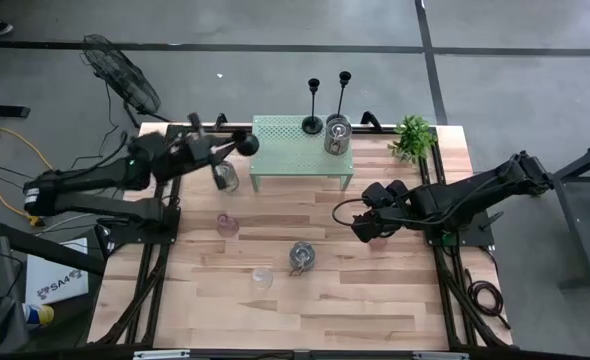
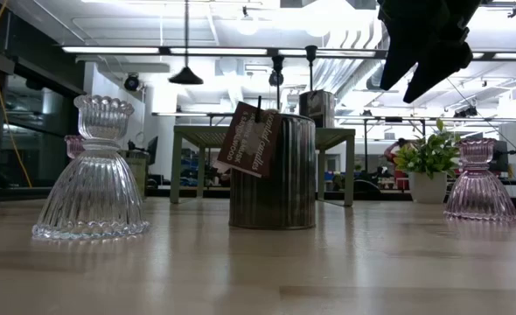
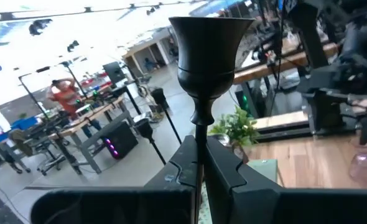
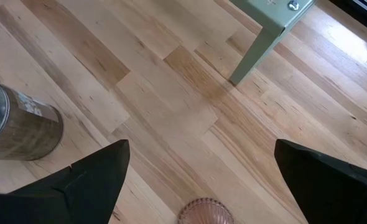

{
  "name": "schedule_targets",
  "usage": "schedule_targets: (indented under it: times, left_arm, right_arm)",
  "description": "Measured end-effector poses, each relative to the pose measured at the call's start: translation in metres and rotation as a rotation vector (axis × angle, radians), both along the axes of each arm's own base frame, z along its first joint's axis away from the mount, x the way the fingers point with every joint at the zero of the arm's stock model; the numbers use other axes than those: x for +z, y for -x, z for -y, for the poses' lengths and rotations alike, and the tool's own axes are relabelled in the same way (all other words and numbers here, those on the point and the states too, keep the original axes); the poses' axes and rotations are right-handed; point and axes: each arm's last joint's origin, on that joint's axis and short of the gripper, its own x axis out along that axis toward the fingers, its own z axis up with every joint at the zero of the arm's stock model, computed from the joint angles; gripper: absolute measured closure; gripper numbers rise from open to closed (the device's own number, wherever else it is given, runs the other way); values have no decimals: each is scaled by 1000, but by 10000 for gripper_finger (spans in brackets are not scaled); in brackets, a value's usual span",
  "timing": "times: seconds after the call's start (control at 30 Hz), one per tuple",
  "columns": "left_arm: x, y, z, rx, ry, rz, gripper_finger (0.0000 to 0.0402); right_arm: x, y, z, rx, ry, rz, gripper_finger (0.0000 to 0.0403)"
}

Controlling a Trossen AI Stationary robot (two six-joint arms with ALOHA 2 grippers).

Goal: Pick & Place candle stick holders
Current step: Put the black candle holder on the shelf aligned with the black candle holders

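I am holding a black candlestick (image 3: 201,81) in the left claw (image 3: 199,171), its fingers pinched shut on the thin stem just under the cup. In the high view the left claw (image 1: 215,150) is sitting left of centre, beside the green shelf (image 1: 295,152), with the candlestick's round base (image 1: 247,144) showing near the shelf's left end. I judge its long axis is closer to upright than level, base down, ready for standing on the shelf. Two more candlesticks (image 1: 314,105) are standing upright at the shelf's upper edge. The right claw (image 4: 202,171) is hanging wide open and empty over a pink glass cup (image 4: 202,211), right of centre on the worktop (image 1: 375,290).
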Motion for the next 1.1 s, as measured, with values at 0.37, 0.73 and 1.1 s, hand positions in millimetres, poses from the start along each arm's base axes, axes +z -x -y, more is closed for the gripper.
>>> schedule_targets:
  times: [0.37, 0.73, 1.1]
  left_arm:
    - [-2, -46, -84, -106, 112, -100, 402]
    - [1, -79, -145, -244, 174, -100, 401]
    - [-14, -99, -165, -239, 159, -55, 402]
  right_arm:
    - [0, 0, 0, 17, 12, -8, 11]
    - [0, 0, 1, 10, 35, -4, 11]
    - [1, -1, 1, 8, 32, 8, 11]
